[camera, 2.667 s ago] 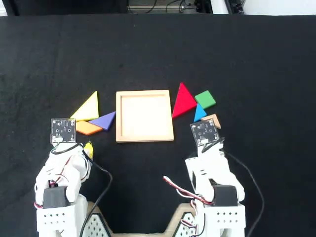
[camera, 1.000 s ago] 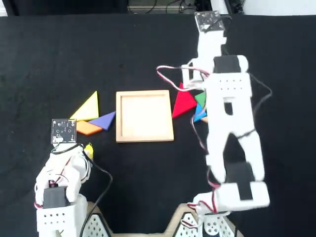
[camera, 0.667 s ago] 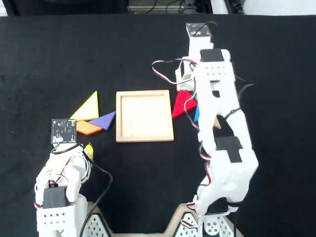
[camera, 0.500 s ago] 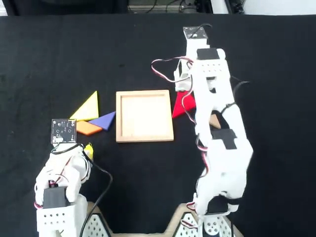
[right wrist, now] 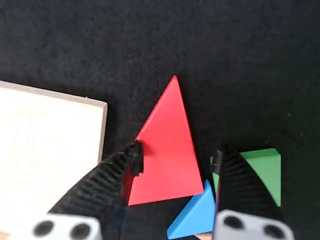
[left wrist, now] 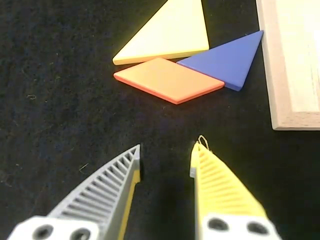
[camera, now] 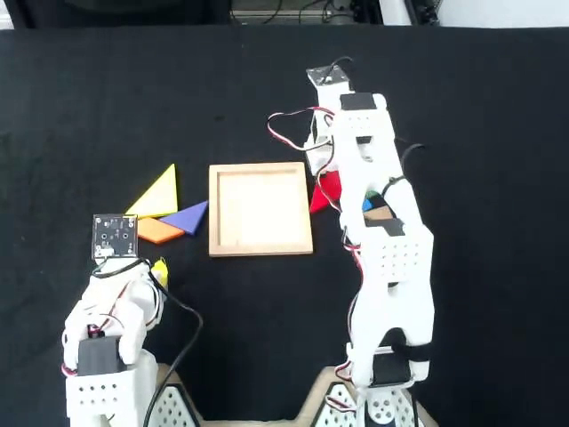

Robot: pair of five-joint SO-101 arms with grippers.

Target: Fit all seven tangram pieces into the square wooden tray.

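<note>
**A:** Where is the right gripper [right wrist: 178, 152], and how is it set?

**B:** It hangs over the large red triangle [right wrist: 165, 155] with its jaws spread wide and nothing between them. One finger is above the triangle's edge nearest the square wooden tray [right wrist: 102, 120]. The other is above the near edge of the green square piece [right wrist: 262, 170].

**A:** What could go wrong in a descent from this position?

**B:** The outer finger would probably land on the green square rather than in the narrow gap beside it, which would tip or shove that piece. The small blue triangle [right wrist: 197, 215] lies just beside the red one's corner, so closing the jaws could drag it along. The red triangle is thin and lies flat on the black cloth [camera: 107, 107]. The fingers may therefore slide over it, or push it against the tray wall instead of lifting it.

**A:** And the other pieces?

**B:** No piece lies in the tray [camera: 213, 209] yet. The left gripper [left wrist: 167, 150] is partly open and empty, near the orange parallelogram [left wrist: 167, 80]. That piece touches both the yellow triangle [left wrist: 170, 32] and the dark blue triangle [left wrist: 225, 60], so nudging any one of them would likely move its neighbours.
</note>
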